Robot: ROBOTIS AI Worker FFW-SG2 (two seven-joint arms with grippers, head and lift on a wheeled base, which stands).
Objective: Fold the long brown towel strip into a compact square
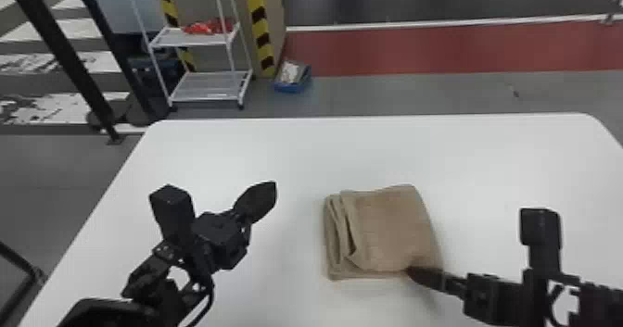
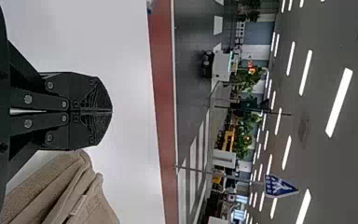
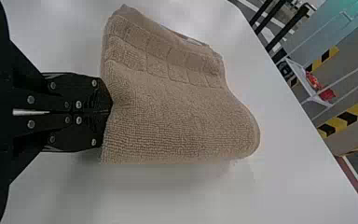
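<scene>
Two grippers: the right (image 1: 411, 271), pointing leftward, pinches the near edge of the folded brown towel (image 1: 389, 224) mid-table; the left (image 1: 272, 185), angled forward beside it, has fingers together. Beyond, a blue bin (image 1: 291, 88) holds something white (image 1: 290, 72).

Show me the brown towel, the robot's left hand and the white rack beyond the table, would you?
Brown towel (image 1: 394, 229): head view, on the broad top layer of the folded stack.
Left hand (image 2: 111, 111): left wrist view, where its two fingertips meet.
White rack (image 1: 194, 39): head view, on its upper shelf.
</scene>
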